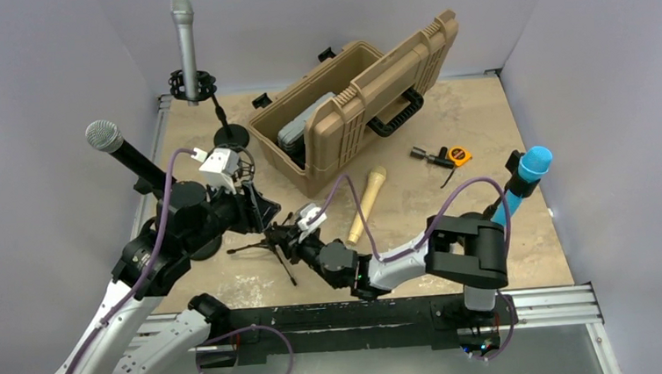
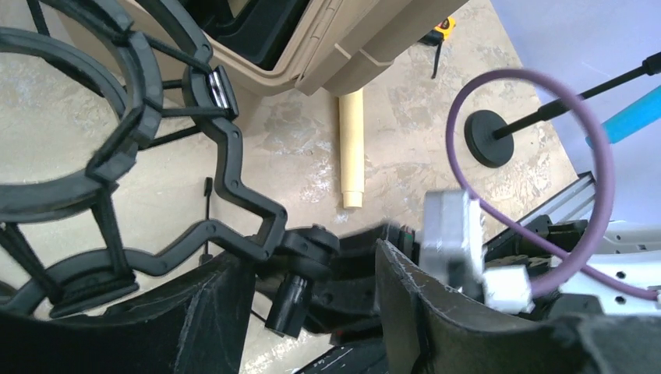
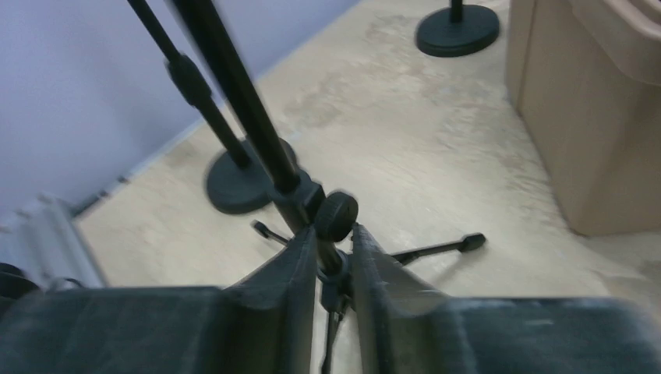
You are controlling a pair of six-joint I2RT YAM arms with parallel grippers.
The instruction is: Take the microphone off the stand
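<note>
While the beige mottled bench (image 1: 471,107) carries everything here, the largest thing on it is the open tan plastic case (image 1: 390,77) toward the back, its lid propped up. In front of the case, the left gripper (image 2: 312,265) has its jaws apart on either side of the pivot joint under a black plastic shock mount (image 2: 234,167). Whether the pads touch that joint cannot be told. The right gripper (image 3: 334,241) reaches in from the other side, and its jaws are clamped together on the round black knob on the stem of the small black tripod stand (image 1: 261,243). The stand's thin legs are splayed on the bench. In the left wrist view, only bench surface shows through the mount's ring. The slim cream-coloured handheld microphone (image 1: 366,204) lies flat on the bench just in front of the case, to the right of the stand, apart from both grippers.
</note>
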